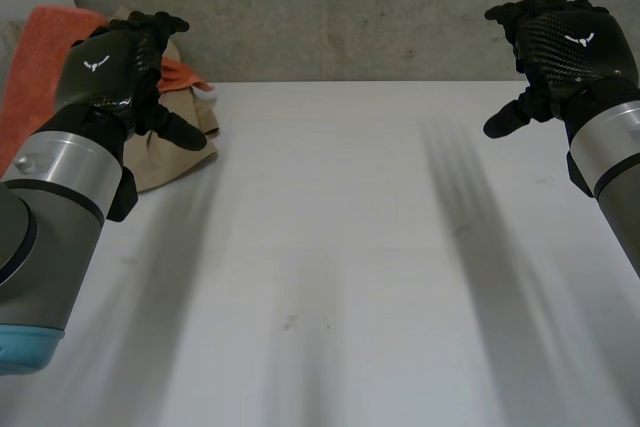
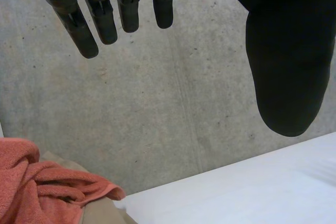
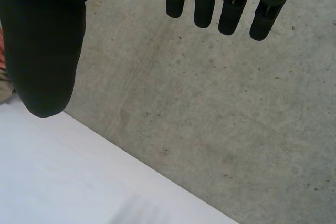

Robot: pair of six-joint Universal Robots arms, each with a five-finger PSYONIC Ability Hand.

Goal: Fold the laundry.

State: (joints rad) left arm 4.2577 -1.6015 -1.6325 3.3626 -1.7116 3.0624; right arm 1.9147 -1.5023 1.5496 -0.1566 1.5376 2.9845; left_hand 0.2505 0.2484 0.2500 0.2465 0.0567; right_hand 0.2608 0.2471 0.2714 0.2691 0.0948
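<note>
Your left hand (image 1: 112,65) hovered spread and empty at ten o'clock, near the heaped orange towel (image 1: 38,62) and tan cloth (image 1: 160,165). Nothing was grasped yet, so next you needed to pull one piece onto the table (image 1: 330,247). Your right hand (image 1: 565,47) hovered at two o'clock, fingers loose and empty.

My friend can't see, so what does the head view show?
The black left robot hand and right robot hand hover open and empty above a white table. An orange towel and beige cloth lie heaped at its far corner, behind the left robot hand, by a grey concrete wall.
</note>
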